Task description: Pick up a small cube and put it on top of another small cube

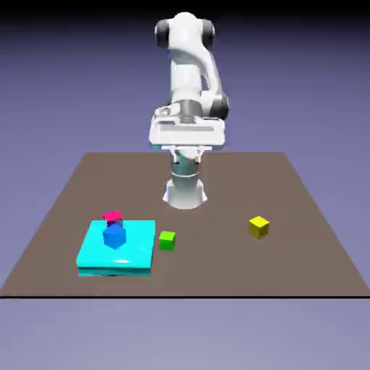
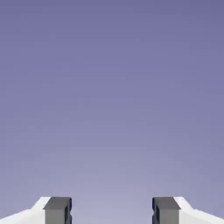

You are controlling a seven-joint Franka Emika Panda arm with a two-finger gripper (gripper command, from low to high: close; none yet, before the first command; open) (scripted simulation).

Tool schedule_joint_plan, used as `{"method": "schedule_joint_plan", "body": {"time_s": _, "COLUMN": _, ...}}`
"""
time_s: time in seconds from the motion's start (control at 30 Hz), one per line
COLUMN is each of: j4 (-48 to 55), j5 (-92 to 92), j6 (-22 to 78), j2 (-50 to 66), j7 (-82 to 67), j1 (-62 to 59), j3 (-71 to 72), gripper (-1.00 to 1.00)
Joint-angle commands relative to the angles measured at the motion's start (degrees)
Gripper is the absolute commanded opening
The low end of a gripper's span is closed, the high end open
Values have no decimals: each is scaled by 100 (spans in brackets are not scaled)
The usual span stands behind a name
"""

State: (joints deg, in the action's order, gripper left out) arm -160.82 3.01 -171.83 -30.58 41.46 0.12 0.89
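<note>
Hanging high, tool [image 1: 187,156] stood wide, empty; green cube [image 1: 167,241] sat near slab [image 1: 118,247], perhaps needing careful approach.

No legible text, label, brand, number or sign is present on any surface in either view.
</note>
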Motion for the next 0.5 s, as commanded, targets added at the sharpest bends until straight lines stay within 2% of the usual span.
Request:
{"method": "schedule_joint_plan", "body": {"time_s": 0.0, "j4": 15, "j5": 250, "j6": 181, "j2": 173, "j7": -83, "j1": -48, "j3": 74, "gripper": 0}}
{"method": "schedule_joint_plan", "body": {"time_s": 0.47, "j4": 230, "j5": 3738, "j6": 2705, "j2": 2588, "j7": -1236, "j1": -712, "j3": 1103, "gripper": 0}}
